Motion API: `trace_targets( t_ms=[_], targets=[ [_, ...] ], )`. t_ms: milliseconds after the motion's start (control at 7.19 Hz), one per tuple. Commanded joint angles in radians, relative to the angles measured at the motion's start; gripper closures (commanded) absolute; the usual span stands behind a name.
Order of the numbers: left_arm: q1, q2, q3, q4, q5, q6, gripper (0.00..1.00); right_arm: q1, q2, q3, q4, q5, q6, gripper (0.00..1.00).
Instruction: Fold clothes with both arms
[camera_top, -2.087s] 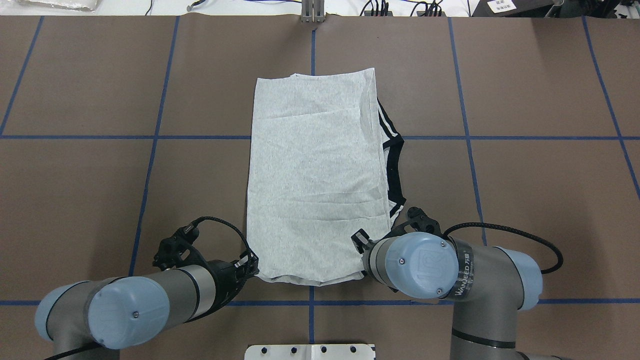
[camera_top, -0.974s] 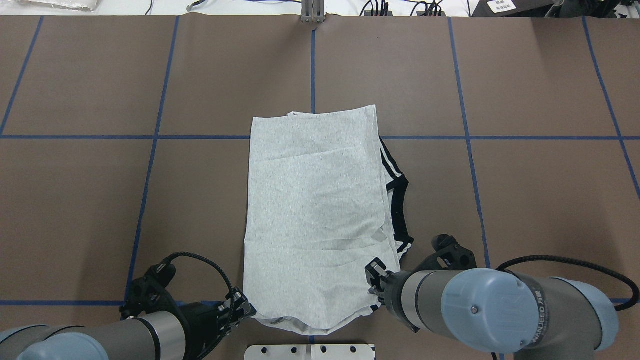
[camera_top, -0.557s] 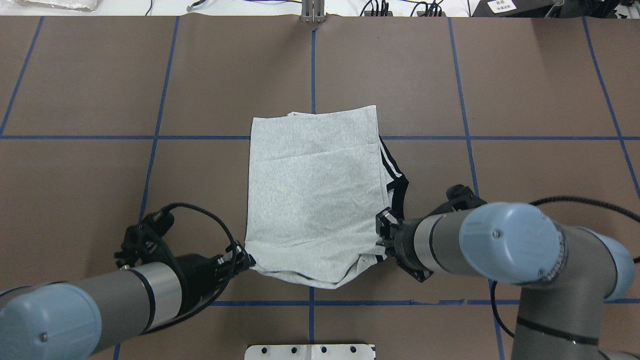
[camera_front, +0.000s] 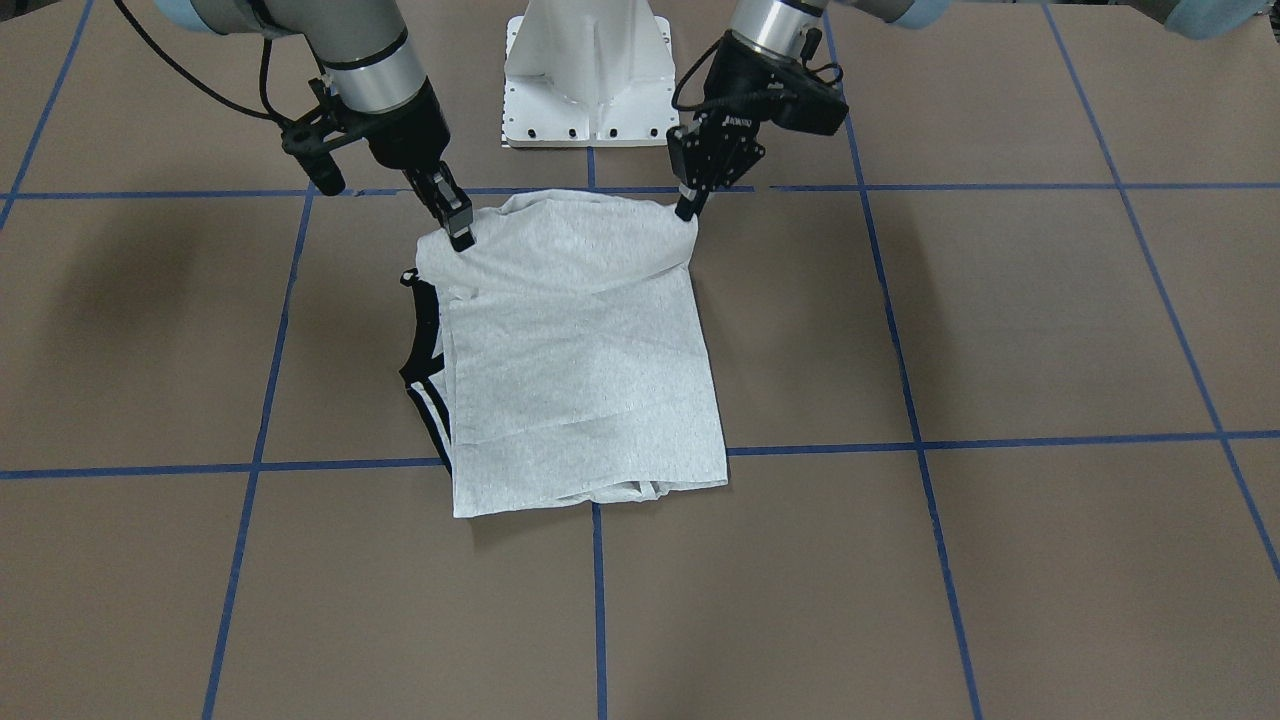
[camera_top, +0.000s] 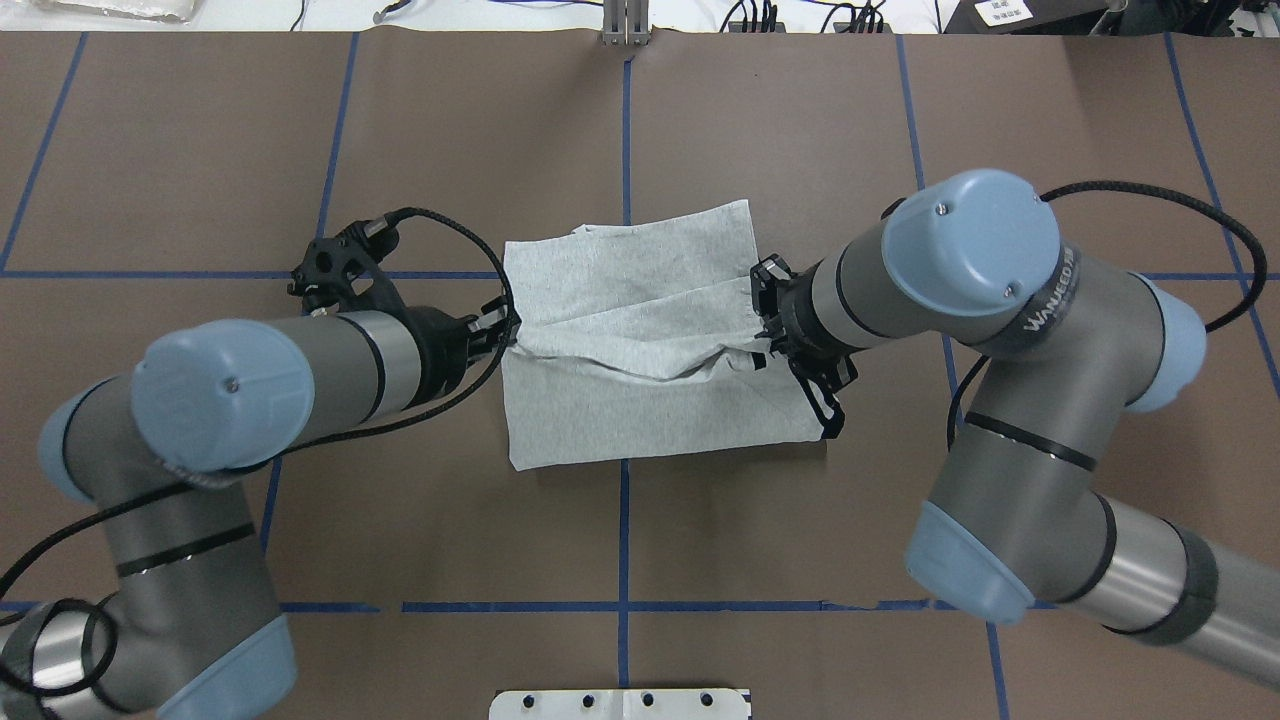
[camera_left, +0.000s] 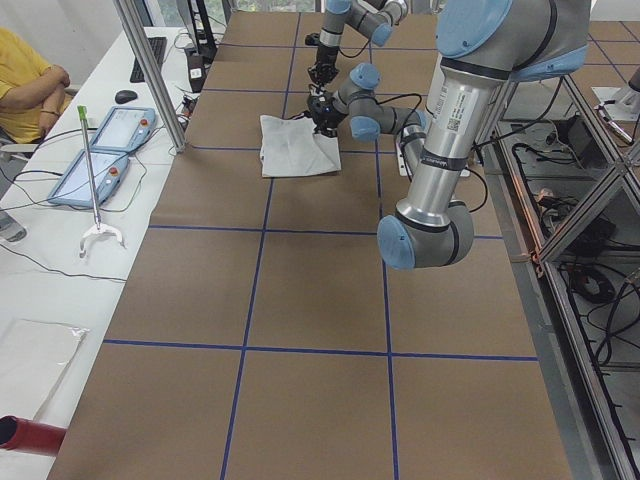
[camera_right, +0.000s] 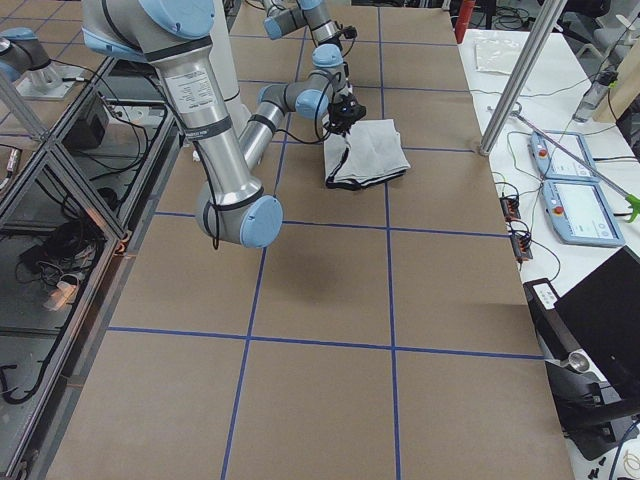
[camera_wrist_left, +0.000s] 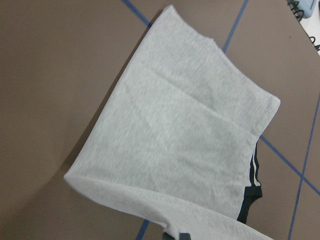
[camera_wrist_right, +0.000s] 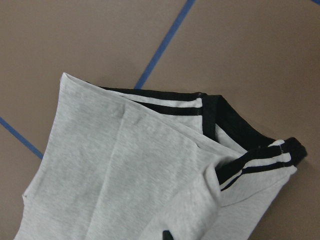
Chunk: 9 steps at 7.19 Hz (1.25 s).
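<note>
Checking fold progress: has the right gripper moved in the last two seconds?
Yes. Overhead, the right gripper went away from the robot, with the T-shirt hem, almost to the far blue tape line.

Overhead, front, both ends (wrists close) around T-shirt (camera_top: 650, 410)

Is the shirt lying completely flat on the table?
No, the left gripper and right gripper each pinch a corner of the T-shirt, holding that edge off the table.

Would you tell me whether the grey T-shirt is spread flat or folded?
Mid-fold: the left gripper and right gripper hold one edge of the T-shirt raised over the rest, not yet laid down.
</note>
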Motion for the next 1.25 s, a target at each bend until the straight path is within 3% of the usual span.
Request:
trace_targets(
  t_ms=[0, 278, 417, 557, 696, 835, 974, 1113],
  targets=[
    [-0.062, -0.068, 0.153, -0.067, -0.011, 0.044, 1.0, 0.056, 0.12, -0.175, 0.004, 0.019, -0.065, 1.0],
    [-0.1, -0.111, 0.3, -0.181, -0.011, 0.067, 1.0, 0.097, 0.197, -0.323, 0.008, 0.051, -0.143, 1.0],
    [-0.131, -0.134, 0.395, -0.247, -0.011, 0.105, 1.0, 0.127, 0.239, -0.433, 0.092, 0.068, -0.187, 1.0],
    [-0.163, -0.161, 0.488, -0.302, -0.011, 0.145, 0.57, 0.151, 0.254, -0.56, 0.229, 0.089, -0.246, 0.01],
    [-0.203, -0.168, 0.527, -0.33, -0.03, 0.2, 0.24, 0.189, 0.288, -0.657, 0.276, 0.1, -0.365, 0.0],
    [-0.22, -0.168, 0.528, -0.336, -0.057, 0.208, 0.17, 0.233, 0.29, -0.667, 0.275, 0.117, -0.452, 0.0],
    [-0.223, -0.168, 0.526, -0.338, -0.059, 0.21, 0.0, 0.276, 0.285, -0.675, 0.274, 0.154, -0.519, 0.0],
    [-0.239, -0.168, 0.526, -0.338, -0.074, 0.234, 0.0, 0.296, 0.273, -0.684, 0.274, 0.156, -0.586, 0.0]
  ],
)
